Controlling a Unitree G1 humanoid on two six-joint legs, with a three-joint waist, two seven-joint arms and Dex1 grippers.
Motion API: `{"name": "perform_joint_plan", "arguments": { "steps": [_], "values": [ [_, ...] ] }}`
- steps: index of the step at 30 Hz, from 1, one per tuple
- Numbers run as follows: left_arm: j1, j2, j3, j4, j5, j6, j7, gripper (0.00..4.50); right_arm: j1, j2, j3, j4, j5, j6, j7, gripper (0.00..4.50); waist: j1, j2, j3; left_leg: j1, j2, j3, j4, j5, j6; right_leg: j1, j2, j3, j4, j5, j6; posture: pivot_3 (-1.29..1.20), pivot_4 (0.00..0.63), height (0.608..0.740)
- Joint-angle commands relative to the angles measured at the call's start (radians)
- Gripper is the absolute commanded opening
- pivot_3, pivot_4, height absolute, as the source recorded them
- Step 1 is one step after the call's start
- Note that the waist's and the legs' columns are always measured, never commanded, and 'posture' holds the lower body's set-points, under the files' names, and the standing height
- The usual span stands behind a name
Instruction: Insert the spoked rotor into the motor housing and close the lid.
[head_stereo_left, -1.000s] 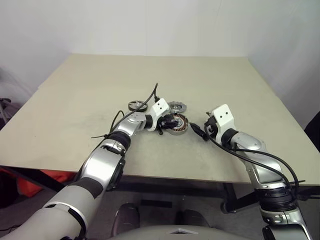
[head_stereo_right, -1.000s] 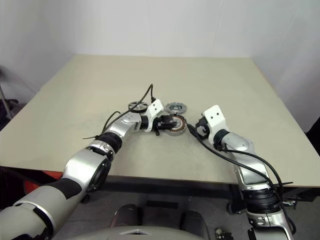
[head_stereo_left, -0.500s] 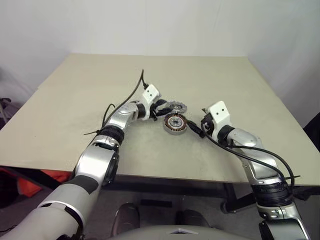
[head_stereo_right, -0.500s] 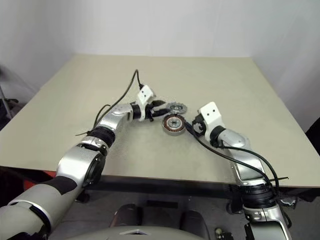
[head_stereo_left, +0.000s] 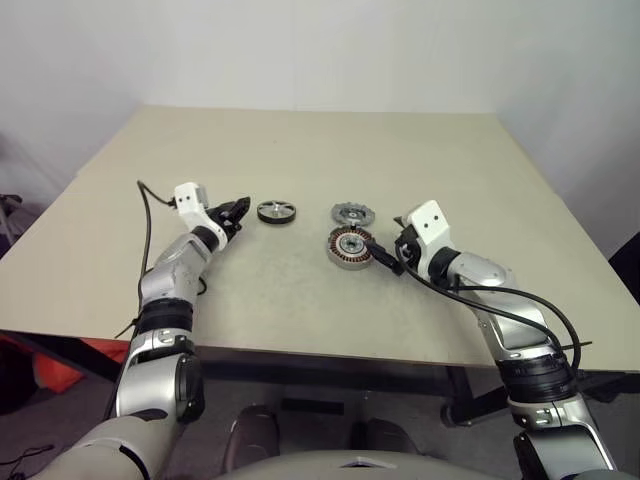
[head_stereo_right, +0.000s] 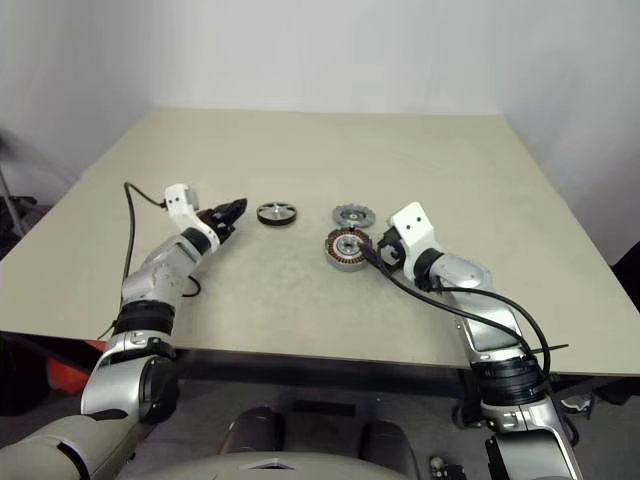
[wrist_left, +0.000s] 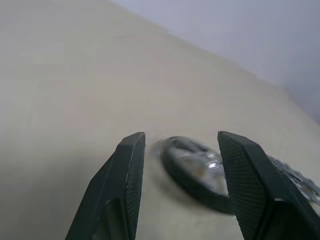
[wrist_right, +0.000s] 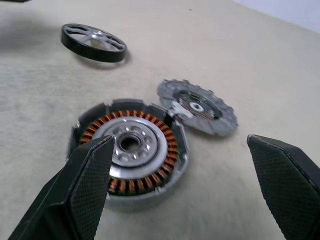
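Now | spoked rotor (head_stereo_left: 277, 211) flat on table, just beyond open left tool (head_stereo_left: 238, 209)

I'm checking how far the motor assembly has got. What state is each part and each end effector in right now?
Spoked rotor: lying flat on the table, not inserted, not held.
Motor housing: open, windings exposed, no rotor inside.
Lid: off, lying beside the housing.
Left end effector: open, empty, beside the rotor.
Right end effector: open wide, empty, by the housing.
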Motion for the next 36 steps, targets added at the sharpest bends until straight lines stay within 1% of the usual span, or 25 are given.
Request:
{"name": "perform_joint_plan", "arguments": {
  "steps": [1, 3, 8, 19, 25, 28, 32, 33, 36],
  "values": [
    [-0.022, -0.020, 0.032, -0.053, -0.077, 0.049, 0.043, 2.44, -0.038, -0.015, 0.000, -0.007, -0.003, -0.019, 0.018, 4.36, 0.000, 0.000, 0.000, 0.000, 0.000, 0.000, 0.000, 0.000, 0.000, 0.000, 0.000, 0.000, 0.000, 0.000, 0.000, 0.00, 0.000, 0.740],
    [-0.037, -0.036, 0.064, -0.029, -0.124, 0.103, 0.080, 2.44, -0.049, -0.017, 0.006, 0.000, -0.005, -0.017, 0.024, 4.36, -0.002, 0.000, 0.000, 0.000, 0.000, 0.000, 0.000, 0.000, 0.000, 0.000, 0.000, 0.000, 0.000, 0.000, 0.000, 0.00, 0.000, 0.740],
    [-0.054, -0.071, 0.073, 0.031, -0.167, 0.154, 0.101, 2.44, -0.054, -0.033, 0.007, 0.002, -0.008, -0.016, 0.039, 4.36, -0.002, -0.001, 0.000, 0.000, 0.000, 0.000, 0.000, 0.000, 0.000, 0.000, 0.001, 0.000, -0.001, 0.000, 0.001, 0.00, 0.000, 0.740],
    [-0.150, -0.072, 0.103, 0.254, -0.188, 0.152, 0.104, 2.44, -0.056, -0.038, -0.004, -0.007, -0.007, -0.006, 0.028, 4.36, -0.002, -0.001, 0.000, 0.000, 0.000, 0.000, 0.000, 0.000, 0.000, 0.000, 0.001, 0.000, -0.001, -0.001, 0.002, 0.00, 0.000, 0.740],
    [-0.217, -0.084, 0.153, 0.379, -0.214, 0.114, 0.104, 2.44, -0.050, -0.036, -0.001, -0.008, -0.010, -0.009, 0.021, 4.36, -0.001, -0.001, 0.000, -0.001, -0.001, 0.000, 0.000, 0.000, 0.000, 0.000, 0.000, 0.000, -0.001, -0.001, 0.002, 0.00, 0.000, 0.740],
    [-0.229, -0.085, 0.154, 0.401, -0.211, 0.099, 0.096, 1.82, -0.052, -0.035, -0.002, -0.006, -0.011, -0.010, 0.017, 4.36, -0.001, -0.001, 0.001, -0.001, -0.001, -0.001, 0.000, 0.000, 0.000, 0.000, 0.000, 0.000, -0.001, -0.001, 0.002, 0.00, 0.000, 0.740],
    [-0.239, -0.080, 0.152, 0.413, -0.212, 0.104, 0.080, 0.54, -0.056, -0.033, -0.002, -0.002, -0.013, -0.010, 0.012, 4.36, -0.002, -0.001, 0.001, -0.001, -0.001, -0.001, 0.000, 0.000, 0.000, 0.000, 0.000, 0.000, -0.001, -0.001, 0.002, 0.00, 0.000, 0.740],
    [-0.240, -0.078, 0.151, 0.415, -0.212, 0.105, 0.077, 0.42, -0.056, -0.033, -0.002, -0.001, -0.012, -0.011, 0.010, 4.36, -0.003, -0.001, 0.001, 0.000, -0.001, -0.001, 0.000, 0.000, 0.000, 0.000, 0.000, 0.000, -0.001, -0.001, 0.002, 0.00, 0.000, 0.740],
    [-0.242, -0.074, 0.147, 0.420, -0.208, 0.104, 0.075, 0.42, -0.058, -0.032, -0.001, 0.001, -0.012, -0.013, 0.007, 4.36, -0.003, -0.001, 0.001, 0.000, -0.001, 0.000, 0.000, 0.000, 0.000, 0.000, 0.001, 0.000, -0.001, -0.001, 0.002, 0.00, 0.000, 0.740]
  ]
}}
